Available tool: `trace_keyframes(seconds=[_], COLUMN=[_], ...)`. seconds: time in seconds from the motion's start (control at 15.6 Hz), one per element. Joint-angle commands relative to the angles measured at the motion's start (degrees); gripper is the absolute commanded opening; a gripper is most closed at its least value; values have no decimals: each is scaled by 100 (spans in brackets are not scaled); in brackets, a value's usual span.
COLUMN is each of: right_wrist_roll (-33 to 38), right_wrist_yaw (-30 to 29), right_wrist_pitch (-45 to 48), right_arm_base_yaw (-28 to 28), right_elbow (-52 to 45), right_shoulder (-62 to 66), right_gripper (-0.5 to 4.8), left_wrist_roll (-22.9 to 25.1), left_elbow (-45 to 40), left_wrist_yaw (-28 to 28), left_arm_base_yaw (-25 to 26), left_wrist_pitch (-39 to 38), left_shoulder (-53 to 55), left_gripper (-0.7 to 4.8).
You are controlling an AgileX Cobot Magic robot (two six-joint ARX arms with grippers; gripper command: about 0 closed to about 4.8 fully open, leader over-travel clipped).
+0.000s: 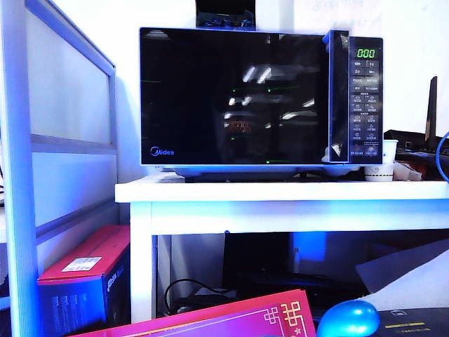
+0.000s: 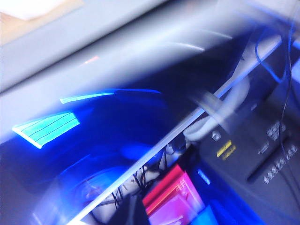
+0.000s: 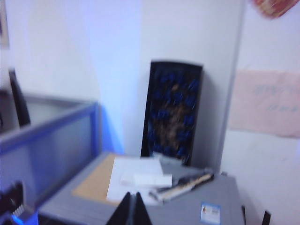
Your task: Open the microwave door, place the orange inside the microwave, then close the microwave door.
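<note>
We read "Midea" in small script at the lower left corner of the microwave door (image 1: 235, 95), and the green display (image 1: 365, 53) at the top of the button panel (image 1: 365, 102) shows "000"; the button legends beneath it are too small for us to make out. The microwave (image 1: 261, 98) stands on a white table (image 1: 280, 191), its door shut flush, a large glossy black pane that mirrors ceiling lights, with a thin pale edge and a dark vertical handle strip (image 1: 339, 95) just left of the panel. The front edge of the table runs clear across the exterior view, with open room in front of the door. A white paper cup (image 1: 379, 172) sits on the table just right of the microwave. Below the table a red box (image 1: 88, 281) carries a white label we cannot read, a red and gold card (image 1: 231, 319) lies at the near edge, and a shiny blue ball (image 1: 349, 319) rests beside it. We see no orange in any view. The left wrist view is smeared with motion blur, but the left gripper is shut and empty. The right gripper (image 3: 132, 208) shows its dark fingertips pressed together, empty, above a grey surface (image 3: 187, 206) that holds white papers (image 3: 136, 180).
</note>
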Motion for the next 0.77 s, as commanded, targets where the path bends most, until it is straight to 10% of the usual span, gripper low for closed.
trace_keyframes(seconds=[0.06,0.77], right_wrist_roll=[-55,-57], right_wrist_yaw=[-15,0], right_wrist_pitch=[-17,175], right_arm_base_yaw=[7,7], right_elbow=[13,17], right_shoulder=[66,-212], right_gripper=[-1,-1], left_wrist_roll=[-37,-87], left_elbow=[11,15], left_wrist_yaw=[-2,20], left_arm_base_yaw=[9,7], left_wrist_pitch=[74,658], left_shoulder=[-35,-1790], left_gripper=[-5,-5])
